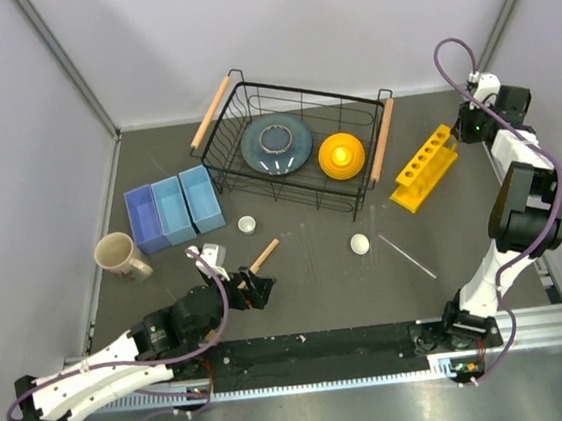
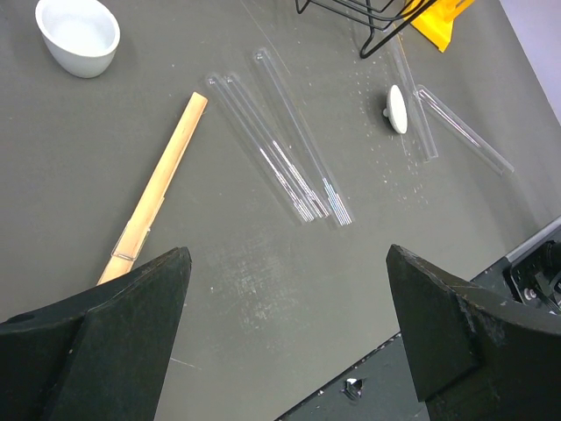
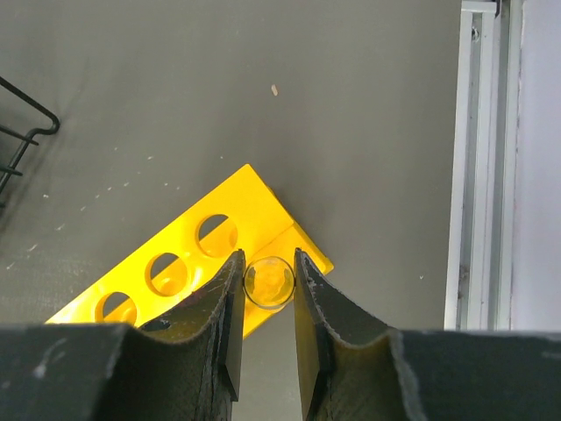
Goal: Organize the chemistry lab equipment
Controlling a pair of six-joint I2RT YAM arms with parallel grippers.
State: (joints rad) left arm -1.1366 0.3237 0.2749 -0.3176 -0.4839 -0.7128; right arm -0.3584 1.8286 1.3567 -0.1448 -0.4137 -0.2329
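No text, label, brand mark or number is legible in any of the three views: yellow rack, clear tube, mug and blue bins all show plain surfaces at this resolution.

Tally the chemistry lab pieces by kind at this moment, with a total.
Clear tubes: 6, one of them in the right pincer
White round pieces: 2
Wooden stick: 1
Yellow rack: 1
Total: 10
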